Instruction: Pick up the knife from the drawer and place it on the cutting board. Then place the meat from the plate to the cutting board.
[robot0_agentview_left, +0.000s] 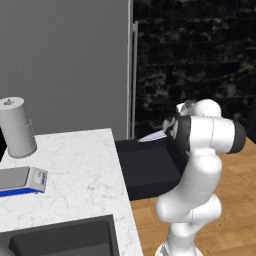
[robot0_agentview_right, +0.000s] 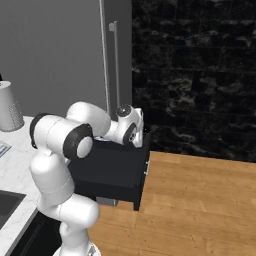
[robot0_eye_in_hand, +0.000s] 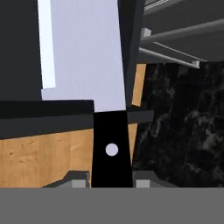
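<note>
My gripper (robot0_eye_in_hand: 111, 181) is shut on the knife (robot0_eye_in_hand: 111, 148), its tips clamping both sides of the slim black handle just below the rivet. The shiny silver blade (robot0_eye_in_hand: 87, 52) runs away from the hand over the open black drawer (robot0_agentview_left: 150, 170). In the left base view a sliver of the blade (robot0_agentview_left: 151, 136) pokes out beside my wrist, at the drawer's far edge. The same drawer (robot0_agentview_right: 112, 170) juts from the black cabinetry under my forearm in the right base view. The cutting board, the plate and the meat are out of view.
A white marble counter (robot0_agentview_left: 85, 170) lies left of the drawer, with a grey canister (robot0_agentview_left: 17, 127), a flat scale (robot0_agentview_left: 20, 179) and a dark sink (robot0_agentview_left: 65, 240). A grey fridge (robot0_agentview_left: 65, 65) stands behind, beside a black marble wall (robot0_agentview_right: 200, 75). Wooden floor (robot0_agentview_right: 200, 200) spreads to the right.
</note>
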